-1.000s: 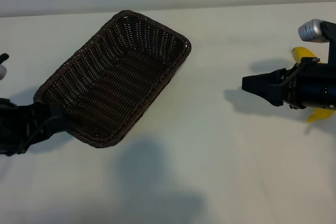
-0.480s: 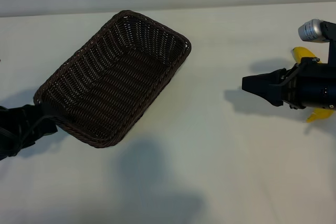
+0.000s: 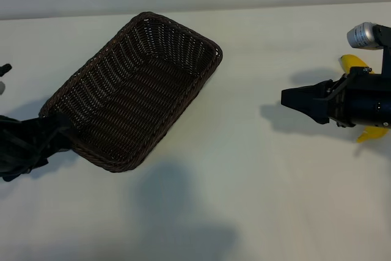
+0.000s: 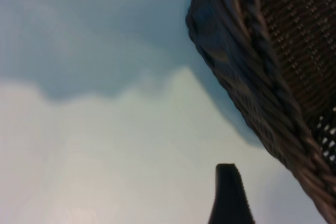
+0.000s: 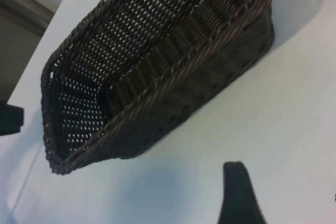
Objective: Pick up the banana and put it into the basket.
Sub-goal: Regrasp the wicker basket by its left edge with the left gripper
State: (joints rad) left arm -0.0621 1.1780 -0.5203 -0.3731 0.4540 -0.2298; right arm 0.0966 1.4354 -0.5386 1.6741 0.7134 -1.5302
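Observation:
The dark brown wicker basket (image 3: pixel 134 90) lies slantwise at the table's centre-left and is empty. My left gripper (image 3: pixel 56 134) sits against its near-left corner, open; the left wrist view shows one finger (image 4: pixel 229 195) over bare table with the basket's braided rim (image 4: pixel 247 82) close beside it. My right gripper (image 3: pixel 286 98) hovers at the right, pointing toward the basket, open with nothing between its fingers (image 5: pixel 239 192). The yellow banana (image 3: pixel 354 63) lies under the right arm, which hides its middle; its other end (image 3: pixel 370 134) shows below. The right wrist view shows the basket (image 5: pixel 157 77) from the side.
The white table (image 3: pixel 244 200) stretches bare between basket and right gripper. A soft shadow (image 3: pixel 177 206) falls on its near part. A grey cylinder (image 3: pixel 363 35) rides on the right arm. The table's far edge runs behind the basket.
The left gripper drew back from the basket's corner toward the left edge, then returned against it. The basket and the right arm have stayed put.

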